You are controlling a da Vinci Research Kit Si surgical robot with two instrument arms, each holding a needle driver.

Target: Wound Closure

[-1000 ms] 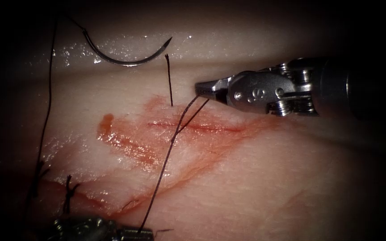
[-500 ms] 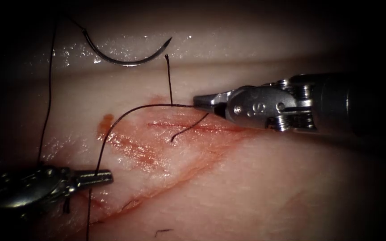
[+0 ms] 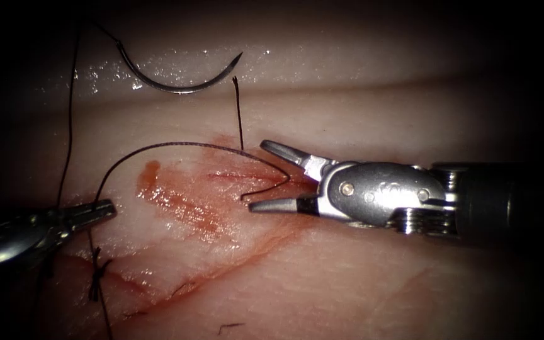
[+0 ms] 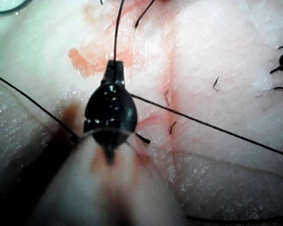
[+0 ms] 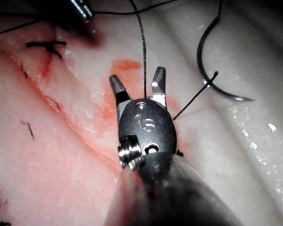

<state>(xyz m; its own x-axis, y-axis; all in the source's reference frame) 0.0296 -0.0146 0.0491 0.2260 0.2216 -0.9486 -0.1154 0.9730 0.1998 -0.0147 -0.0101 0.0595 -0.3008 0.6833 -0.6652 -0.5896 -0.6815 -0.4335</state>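
- Landmark: the cut, a short red line in the tissue, with red fluid smeared to its left.
- Far left of the cut, the left tool has its jaws pressed together on the thread; the left wrist view shows the strand running straight out of the closed tip.
- From that grip the thread arcs up and rightward toward the cut, entering the gap between the right tool's jaws.
- Below and left of the cut, a tied knot with short tails sits on a second red line.
- Above and left of the cut, the needle lies loose on the tissue, in neither tool and not in the tissue, its point toward the right.
- Just above the cut a short thread end stands up.
- At the cut, the right tool has its jaws spread wide, holding nothing; the thread lies between them.
- Judgement: with a strand between open jaws, good work means steady tension from the left tool and keeping the tips off the tissue.
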